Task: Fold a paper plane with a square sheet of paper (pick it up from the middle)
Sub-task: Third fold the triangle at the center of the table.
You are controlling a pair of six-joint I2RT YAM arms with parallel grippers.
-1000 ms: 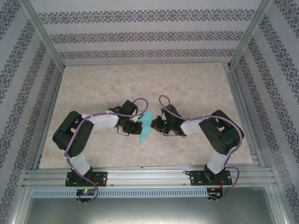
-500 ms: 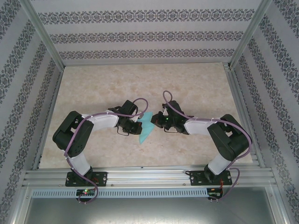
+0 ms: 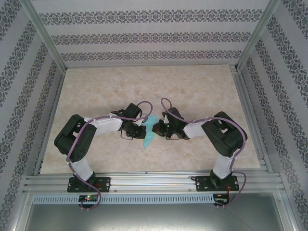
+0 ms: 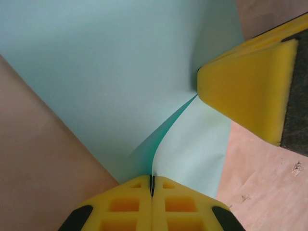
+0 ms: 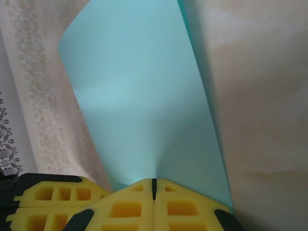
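The creased sheet of paper (image 3: 149, 133) is held at the middle of the bench (image 3: 192, 86), the left gripper (image 4: 152, 186) clamped on it and the right gripper (image 5: 154, 186) pressing on it, so any uneven pull could tear it or let it slip.

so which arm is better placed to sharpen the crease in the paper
Probably right: the left gripper is shut exactly on the end of the fold in the turquoise paper; the right gripper presses and slides on the paper.
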